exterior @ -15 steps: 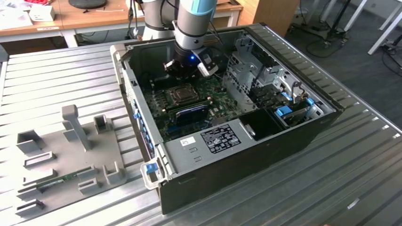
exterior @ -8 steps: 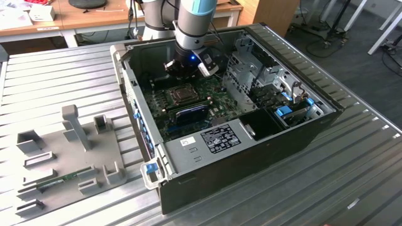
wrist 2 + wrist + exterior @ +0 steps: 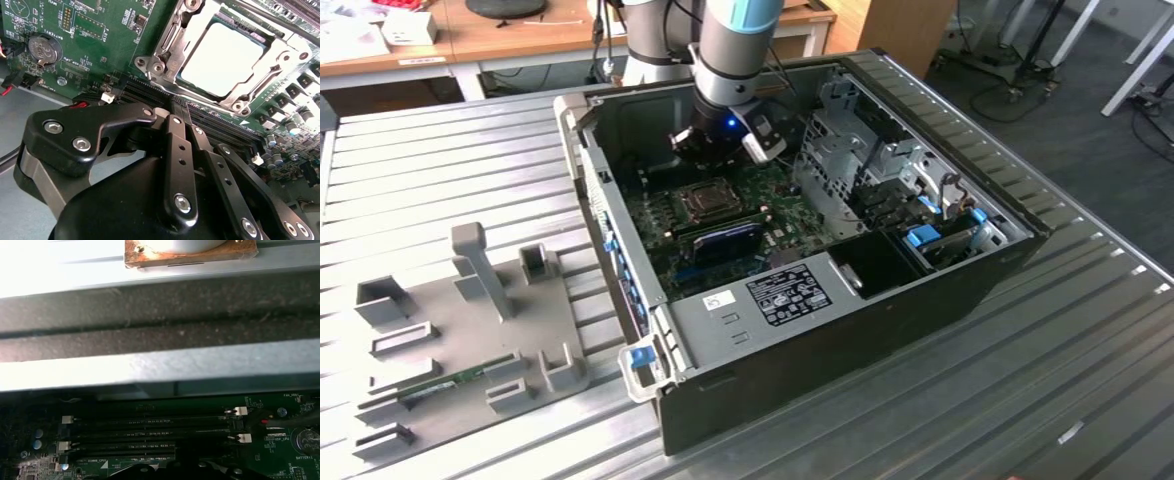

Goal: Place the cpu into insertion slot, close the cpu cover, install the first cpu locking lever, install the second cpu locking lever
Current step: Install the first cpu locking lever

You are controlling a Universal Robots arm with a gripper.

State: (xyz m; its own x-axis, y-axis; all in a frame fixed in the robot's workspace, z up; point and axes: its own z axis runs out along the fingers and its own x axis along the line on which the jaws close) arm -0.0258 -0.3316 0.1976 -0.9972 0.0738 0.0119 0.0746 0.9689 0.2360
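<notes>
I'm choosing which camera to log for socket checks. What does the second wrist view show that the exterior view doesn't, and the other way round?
Second wrist view: close up, the cpu sits in the insertion slot with the cpu cover framing it, and a coin battery sits elsewhere on the board.
Exterior view: the whole open computer case on the slatted metal table, with a grey fixture tray at the exterior view's left.
Both: the gripper over the green motherboard, near the socket.
</notes>
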